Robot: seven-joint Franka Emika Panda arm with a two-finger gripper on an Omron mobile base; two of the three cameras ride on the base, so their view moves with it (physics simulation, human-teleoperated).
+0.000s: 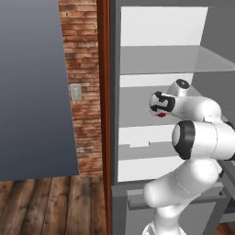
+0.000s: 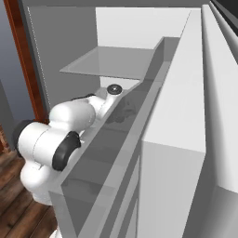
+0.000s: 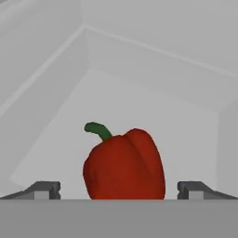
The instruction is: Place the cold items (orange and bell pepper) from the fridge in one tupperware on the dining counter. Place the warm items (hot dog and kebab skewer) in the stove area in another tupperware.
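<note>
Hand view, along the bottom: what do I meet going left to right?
Left fingertip → red bell pepper → right fingertip. The pepper sits between the two tips of the open claw, on the white fridge shelf.

One red bell pepper (image 3: pixel 124 165)

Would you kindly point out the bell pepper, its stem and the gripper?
bell pepper (image 3: pixel 125 167), hand view, middle of its red body.
stem (image 3: pixel 98 130), hand view, the green curved stalk.
gripper (image 3: pixel 118 189), hand view, midway between its fingertips.
</note>
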